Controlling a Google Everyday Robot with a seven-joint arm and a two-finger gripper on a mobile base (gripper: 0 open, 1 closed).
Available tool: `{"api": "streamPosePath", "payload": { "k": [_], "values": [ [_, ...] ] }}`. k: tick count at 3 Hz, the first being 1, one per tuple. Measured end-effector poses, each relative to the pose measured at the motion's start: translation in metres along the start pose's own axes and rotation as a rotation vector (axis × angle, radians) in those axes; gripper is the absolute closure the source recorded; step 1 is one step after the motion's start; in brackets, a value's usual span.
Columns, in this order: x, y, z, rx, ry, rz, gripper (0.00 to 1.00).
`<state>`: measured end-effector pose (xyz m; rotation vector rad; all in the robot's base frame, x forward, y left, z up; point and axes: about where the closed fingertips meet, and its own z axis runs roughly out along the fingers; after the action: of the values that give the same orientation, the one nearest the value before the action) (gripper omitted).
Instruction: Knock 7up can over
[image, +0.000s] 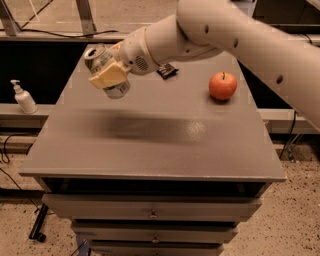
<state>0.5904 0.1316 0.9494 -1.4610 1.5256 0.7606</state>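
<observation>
The 7up can (118, 90), silver with green print and a pull-tab top, is tilted with its top leaning toward the far left, over the far left part of the grey table (150, 155). My gripper (103, 73) is closed around the can's middle. One cream fingertip (108, 76) lies across the can's front; the other is hidden behind it. The can looks raised off the tabletop, with the arm's shadow on the surface below. The white arm comes in from the upper right.
A red apple (223, 85) sits at the table's far right. A dark flat packet (167, 71) lies behind the arm. A white pump bottle (22, 97) stands on a ledge off the left edge. Drawers (152, 215) run below the front edge.
</observation>
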Motion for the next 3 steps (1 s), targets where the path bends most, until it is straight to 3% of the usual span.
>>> {"api": "streamPosePath", "payload": {
  "k": [1, 2, 3],
  "values": [
    [-0.009, -0.013, -0.007, -0.031, 0.178, -0.071, 1.0],
    [0.01, -0.005, 0.005, -0.117, 0.403, -0.132, 1.0],
    [0.049, 0.02, 0.0, -0.225, 0.603, -0.135, 1.0]
  ]
}}
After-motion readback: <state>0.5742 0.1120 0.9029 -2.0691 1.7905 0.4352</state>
